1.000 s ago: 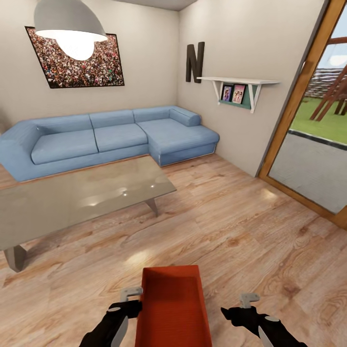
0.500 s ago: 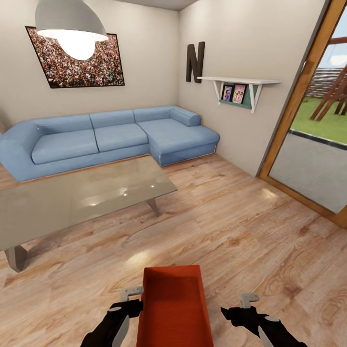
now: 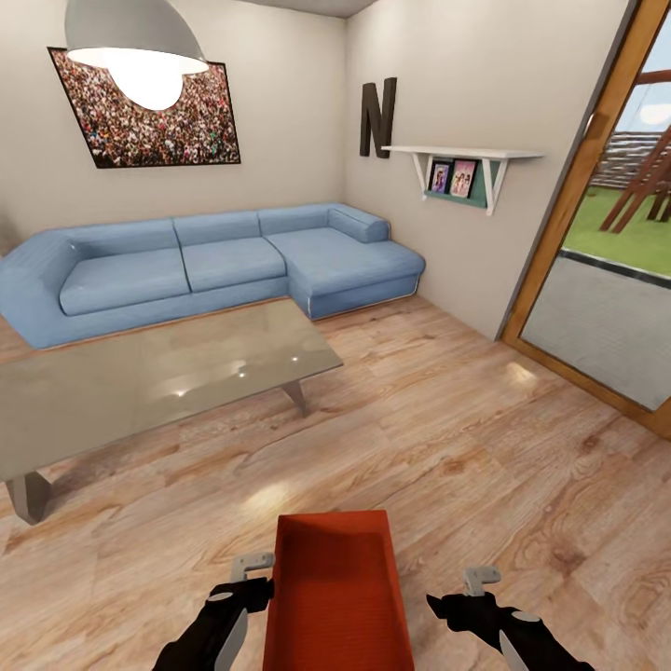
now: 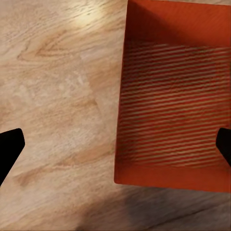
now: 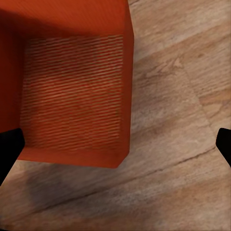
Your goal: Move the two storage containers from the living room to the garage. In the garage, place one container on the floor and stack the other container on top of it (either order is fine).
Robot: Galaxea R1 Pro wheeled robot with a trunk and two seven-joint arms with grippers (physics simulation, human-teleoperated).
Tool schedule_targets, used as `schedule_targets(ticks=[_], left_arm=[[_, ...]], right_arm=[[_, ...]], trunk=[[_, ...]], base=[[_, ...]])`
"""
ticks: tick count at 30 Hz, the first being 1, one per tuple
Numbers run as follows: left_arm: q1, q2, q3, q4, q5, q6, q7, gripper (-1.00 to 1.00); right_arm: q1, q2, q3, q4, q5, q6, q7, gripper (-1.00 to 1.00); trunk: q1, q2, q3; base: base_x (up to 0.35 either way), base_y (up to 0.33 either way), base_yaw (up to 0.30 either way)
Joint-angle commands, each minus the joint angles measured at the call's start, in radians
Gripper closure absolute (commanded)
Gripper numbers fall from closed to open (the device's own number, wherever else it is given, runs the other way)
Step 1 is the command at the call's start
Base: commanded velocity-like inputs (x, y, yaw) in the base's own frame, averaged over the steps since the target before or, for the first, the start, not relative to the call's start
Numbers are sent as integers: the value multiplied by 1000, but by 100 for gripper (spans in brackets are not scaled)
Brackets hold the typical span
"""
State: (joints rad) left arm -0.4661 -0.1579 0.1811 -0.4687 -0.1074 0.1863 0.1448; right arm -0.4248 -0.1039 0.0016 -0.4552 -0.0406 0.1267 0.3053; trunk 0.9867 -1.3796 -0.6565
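light wood-plank floor (image 3: 485, 447), orange-red storage container (image 3: 335, 596), glass coffee table (image 3: 140, 382), blue corner sofa (image 3: 214, 266)

1 storage container (image 3: 337, 596), 2 grippers, 1 sofa (image 3: 205, 266), 1 coffee table (image 3: 140, 382), 1 lamp (image 3: 135, 47).

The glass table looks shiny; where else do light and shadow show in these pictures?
Head view: the lit pendant lamp throws bright spots on the glass coffee table and a pale sheen on the plank floor. Both wrist views: the orange container casts a soft dark shadow on the wood, and its ribbed bottom shows wavy stripes.
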Motion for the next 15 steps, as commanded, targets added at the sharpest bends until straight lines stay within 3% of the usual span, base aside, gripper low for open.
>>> schedule_targets(ticks=[1,15], left_arm=[[0,-1,6,-2,-10,7,-3,-100],[0,-1,6,-1,-11,-25,-8,-100]], right_arm=[[0,0,-1,-2,-5,7,3,-100],[0,0,7,-2,1,6,5,-100]], trunk=[[0,0,-1],[0,0,-1]], base=[[0,0,0],[0,0,0]])
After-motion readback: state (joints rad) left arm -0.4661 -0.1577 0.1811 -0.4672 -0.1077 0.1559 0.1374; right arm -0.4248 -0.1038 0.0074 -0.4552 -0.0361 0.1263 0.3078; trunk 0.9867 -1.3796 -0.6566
